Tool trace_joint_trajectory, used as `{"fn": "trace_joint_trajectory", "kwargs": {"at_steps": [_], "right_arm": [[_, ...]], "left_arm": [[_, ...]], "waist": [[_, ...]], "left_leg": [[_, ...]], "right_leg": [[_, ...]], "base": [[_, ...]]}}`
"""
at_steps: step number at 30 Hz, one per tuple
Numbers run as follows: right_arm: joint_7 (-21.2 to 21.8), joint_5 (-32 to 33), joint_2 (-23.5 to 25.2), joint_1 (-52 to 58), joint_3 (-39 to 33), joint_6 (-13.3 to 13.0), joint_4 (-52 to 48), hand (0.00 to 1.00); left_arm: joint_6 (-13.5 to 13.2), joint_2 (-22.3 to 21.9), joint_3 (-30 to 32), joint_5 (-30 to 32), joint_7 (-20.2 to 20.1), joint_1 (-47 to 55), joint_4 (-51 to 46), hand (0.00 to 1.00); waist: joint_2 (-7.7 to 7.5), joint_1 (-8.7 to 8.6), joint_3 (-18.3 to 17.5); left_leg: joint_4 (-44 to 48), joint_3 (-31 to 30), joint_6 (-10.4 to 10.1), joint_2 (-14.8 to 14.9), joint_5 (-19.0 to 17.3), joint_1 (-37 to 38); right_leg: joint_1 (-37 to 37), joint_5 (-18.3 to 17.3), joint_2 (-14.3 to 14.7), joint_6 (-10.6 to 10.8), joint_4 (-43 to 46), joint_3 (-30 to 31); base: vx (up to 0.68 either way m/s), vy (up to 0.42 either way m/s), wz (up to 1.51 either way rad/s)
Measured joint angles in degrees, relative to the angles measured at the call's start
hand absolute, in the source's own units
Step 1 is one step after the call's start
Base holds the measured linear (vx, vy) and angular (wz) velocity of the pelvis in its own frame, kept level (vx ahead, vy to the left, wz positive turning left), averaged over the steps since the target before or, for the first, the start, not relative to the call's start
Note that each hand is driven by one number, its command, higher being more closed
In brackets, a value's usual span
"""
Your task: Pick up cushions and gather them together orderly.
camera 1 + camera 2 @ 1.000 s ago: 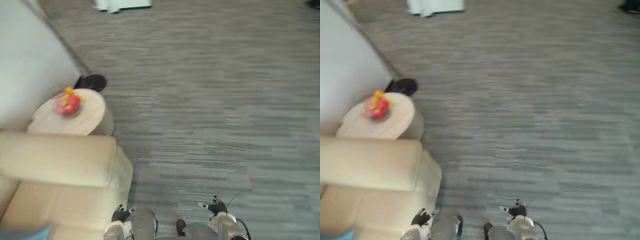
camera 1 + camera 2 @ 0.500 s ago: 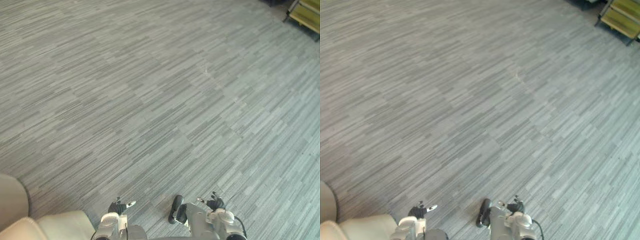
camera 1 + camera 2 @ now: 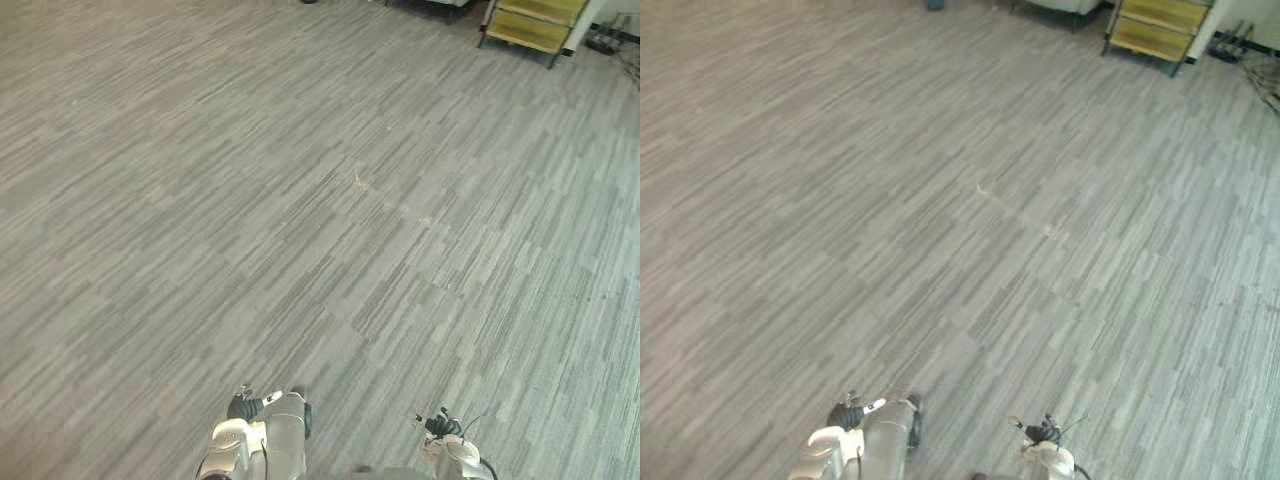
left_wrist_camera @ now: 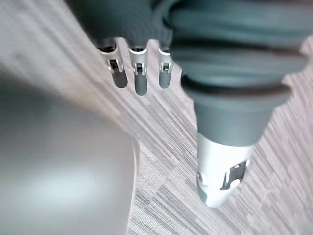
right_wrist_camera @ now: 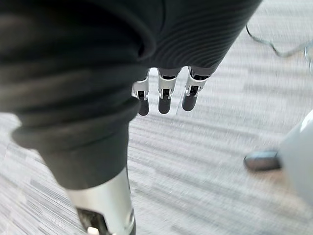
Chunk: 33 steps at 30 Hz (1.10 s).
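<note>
We judge this the search step: left robot hand (image 3: 243, 406) and right robot hand (image 3: 438, 425) hang loose-fingered, empty, above the near floor (image 3: 320, 200); where cushions lie we cannot tell. Next, look around.

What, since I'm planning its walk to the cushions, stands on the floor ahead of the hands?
Nothing close by does. Grey floor runs unbroken ahead of the open left hand and right hand; a yellow shelf stands far off, to the right.

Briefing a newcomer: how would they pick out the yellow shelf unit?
Follow the grey striped carpet floor to its far right end. There stands a low yellow shelf unit with a dark frame; nothing else nearby is brightly coloured.
</note>
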Motion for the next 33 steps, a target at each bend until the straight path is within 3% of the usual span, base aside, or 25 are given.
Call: {"fn": "trace_joint_trajectory", "kwargs": {"at_steps": [2,3,4,5,6,8,10,11,13,14,15,16,17,19,20,21,22,24,25,27,29,30,31,32,33], "right_arm": [[0.05,-0.15,0.2,0.75,-0.3,0.05,-0.47,0.0],[0.05,-0.39,0.24,1.32,-0.26,0.04,-0.55,0.0],[0.21,-0.45,0.25,1.24,-0.11,0.03,-0.74,0.0],[0.32,-0.48,0.36,1.22,-0.04,-0.02,-1.06,0.0],[0.67,-0.5,0.66,2.04,0.01,0.02,-2.42,0.0],[0.94,-0.49,0.63,3.0,0.11,0.0,-3.41,0.0],[1.24,-0.51,0.8,2.72,0.55,-0.05,-4.32,0.0],[1.33,-0.51,1.03,2.79,0.6,-0.07,-4.73,0.0],[1.34,-0.52,0.77,2.54,0.44,-0.59,-4.72,0.0],[1.35,-0.51,0.41,1.6,0.4,-0.63,-3.52,0.0],[1.34,-0.51,-0.69,1.08,0.48,-0.49,-1.97,0.0],[1.37,-0.52,-1.42,1.01,0.46,-0.49,-1.45,0.0],[1.31,-0.52,-2.18,1.0,-0.07,-0.48,-0.39,0.0],[1.09,-0.35,-2.86,1.23,-3.16,-0.23,0.27,0.0],[1.09,-0.36,-2.97,1.71,-3.79,-0.13,-0.04,0.0],[1.03,-0.29,-2.68,2.96,-3.29,-0.09,-0.76,0.0],[0.58,-0.11,-2.39,3.64,-1.75,-0.22,-2.15,0.0],[0.38,0.17,-1.45,3.45,-1.73,-0.24,-2.48,0.0],[0.15,0.93,-0.48,2.9,-1.57,-0.24,-2.67,0.0],[0.04,2.07,0.28,2.17,-1.84,-0.26,-2.56,0.0],[-0.29,2.31,0.51,1.19,-2.51,-0.31,-2.44,0.0],[-0.37,2.31,0.2,1.09,-3.06,-0.41,-2.35,0.0],[-0.38,2.27,-0.28,1.27,-3.21,-0.43,-2.2,0.0],[-0.48,2.24,-0.48,1.01,-2.96,-0.3,-0.55,0.0],[-0.5,2.23,-0.44,0.85,-2.32,0.06,0.2,0.0]], "left_arm": [[0.18,0.02,0.54,0.1,0.04,-0.02,-0.25,0.0],[0.26,0.19,0.51,0.13,0.17,0.18,-0.18,0.0],[0.37,0.16,0.43,0.19,0.17,0.16,0.31,0.0],[0.47,0.14,0.38,0.24,0.17,0.1,0.5,0.0],[0.69,-0.1,-0.4,0.27,0.21,-0.12,1.16,0.0],[0.66,-0.76,-0.62,0.14,0.6,-0.1,1.15,0.0],[0.56,-0.77,-0.69,0.1,0.83,-0.1,1.23,0.0],[0.58,-0.8,-0.66,0.07,0.95,-0.37,1.24,0.0],[0.54,-0.83,-0.57,0.02,1.02,-0.53,1.28,0.0],[0.51,-0.41,-1.12,0.02,1.04,-0.73,1.52,0.0],[0.59,0.03,-2.11,0.05,1.05,-0.43,2.73,0.0],[0.62,0.05,-2.15,0.05,1.03,-0.59,3.49,0.0],[0.68,-0.41,-2.5,0.09,0.86,-0.43,4.12,0.0],[0.67,-0.98,-2.47,0.12,0.88,-0.53,4.51,0.0],[0.67,-1.36,-1.78,0.12,0.89,-0.77,4.39,0.0],[0.67,-1.78,-1.14,0.12,0.9,-0.7,3.24,0.0],[0.39,-2.78,0.56,0.11,0.77,-0.27,1.03,0.0],[0.46,-2.54,0.57,0.11,0.69,0.06,0.21,0.0],[0.48,-2.42,0.55,0.1,0.69,0.59,-0.34,0.0],[0.35,-2.3,0.5,0.09,0.65,0.62,-1.68,0.0],[0.13,-2.3,0.42,0.04,0.63,0.45,-2.13,0.0],[0.12,-2.43,0.25,0.05,0.66,0.66,-2.02,0.0],[0.06,-2.51,0.11,0.02,0.62,1.27,-2.05,0.0],[-0.01,-1.89,0.02,-0.03,0.69,2.0,-1.37,0.0],[0.07,-0.88,-0.09,-0.03,0.88,1.78,-0.02,0.0]], "waist": [[-0.97,-0.25,-0.29],[-1.52,-0.09,-0.57],[-1.59,-0.09,-0.57],[-1.55,-0.14,-0.54],[-1.32,-0.44,-0.4],[-0.66,-0.6,-0.52],[0.24,-0.64,-0.54],[-0.42,-1.32,-0.64],[-0.42,-2.06,-0.67],[-1.07,-2.57,-0.43],[-1.08,-3.59,-0.62],[-0.56,-3.83,-0.74],[1.47,-3.54,-1.64],[2.71,-3.65,-1.74],[3.28,-4.24,-1.52],[3.73,-4.63,-1.61],[3.85,-3.44,-1.39],[4.11,-3.02,-1.4],[3.1,-2.54,-1.0],[2.62,-2.07,-0.74],[2.01,-0.75,-0.32],[2.43,-0.56,-0.45],[3.14,-0.19,-0.83],[2.95,0.34,-1.09],[2.2,-0.32,-1.6]], "left_leg": [[5.72,2.43,2.46,-0.42,-4.37,0.07],[7.54,4.37,3.68,-0.67,-7.04,2.27],[7.39,6.06,4.95,-0.56,-9.25,5.92],[6.93,6.32,5.21,-0.57,-10.0,7.48],[5.3,7.58,5.86,-0.53,-12.45,13.69],[3.5,8.7,6.16,0.78,-14.05,18.42],[0.58,9.92,5.78,2.63,-15.11,23.72],[-2.54,10.52,5.58,3.42,-15.26,27.56],[-7.38,10.76,3.28,5.22,-16.97,31.44],[-9.53,11.23,2.06,5.54,-17.7,33.22],[-11.04,10.11,1.03,5.49,-18.32,35.17],[-11.09,9.04,1.08,5.88,-18.33,35.62],[-10.13,7.19,0.7,7.63,-17.51,34.9],[-5.9,2.1,0.39,7.26,-13.72,34.11],[-0.59,0.07,0.4,7.4,-11.69,32.81],[12.45,-2.41,-0.38,7.5,-7.41,28.21],[31.5,-2.5,-0.72,9.07,-2.36,19.63],[40.81,-0.5,-0.68,10.31,-5.34,13.06],[41.43,1.63,0.2,10.26,-8.04,8.5],[35.95,3.67,0.55,9.84,-11.14,4.08],[21.33,4.07,1.02,6.5,-12.2,1.2],[7.58,2.03,0.0,4.21,-8.75,0.86],[2.08,0.99,-1.5,3.97,-3.95,1.27],[1.64,2.53,-0.74,2.5,-0.7,2.83],[3.51,2.83,0.35,0.96,-3.42,2.44]], "right_leg": [[-1.15,0.83,-1.84,1.38,5.68,2.37],[-3.16,0.77,-2.67,2.46,14.16,3.61],[-8.74,3.87,-3.24,7.47,29.2,4.41],[-11.21,4.39,-3.59,9.26,34.79,4.7],[-17.62,4.09,-4.64,9.75,49.4,3.74],[-21.29,2.68,-4.69,7.46,52.03,0.78],[-25.33,1.42,-4.35,5.43,49.31,-4.35],[-27.99,1.05,-4.36,5.19,45.61,-7.41],[-31.33,2.29,-3.52,5.1,36.02,-11.36],[-33.12,5.99,-3.02,5.24,26.0,-11.48],[-33.32,15.53,-1.83,3.18,18.83,-10.95],[-32.91,15.23,-1.03,1.31,18.95,-11.02],[-32.97,14.67,0.06,0.35,19.64,-11.47],[-32.1,11.04,-0.2,-0.47,22.58,-12.11],[-29.43,9.62,0.04,-0.41,21.7,-13.37],[-24.3,8.39,0.71,-0.26,18.17,-14.37],[-17.51,7.4,2.62,-1.01,12.7,-13.98],[-12.38,7.3,3.64,-1.12,9.04,-13.54],[-8.3,7.28,3.52,-1.11,5.54,-12.39],[-4.63,7.31,2.85,-1.04,2.55,-11.29],[-1.78,5.68,0.23,0.85,1.01,-9.39],[-0.58,3.58,-1.42,2.83,0.74,-7.99],[-0.27,2.29,-1.74,3.37,0.74,-7.06],[1.53,1.01,-3.06,4.29,0.24,-3.92],[2.25,2.51,-3.82,3.37,0.11,-0.71]], "base": [[0.59,0.107,-0.36],[0.8,0.189,-0.61],[0.56,0.131,-0.6],[0.6,0.115,-0.74],[0.39,0.058,-0.54],[0.5,0.046,-0.5],[0.39,-0.022,-0.37],[0.43,-0.111,-0.16],[0.46,-0.152,-0.06],[0.45,-0.195,0.05],[0.51,-0.216,0.07],[0.45,-0.175,-0.06],[0.57,-0.22,-0.04],[0.6,-0.258,0.09],[0.54,-0.262,0.43],[0.75,-0.292,0.37],[0.62,-0.203,0.18],[0.47,-0.091,-0.18],[0.34,-0.055,-0.19],[0.47,0.012,-0.35],[0.49,0.128,-0.49],[0.38,0.169,-0.44],[0.51,0.227,-0.63],[0.53,0.185,-0.35],[0.66,0.207,-0.22]]}}
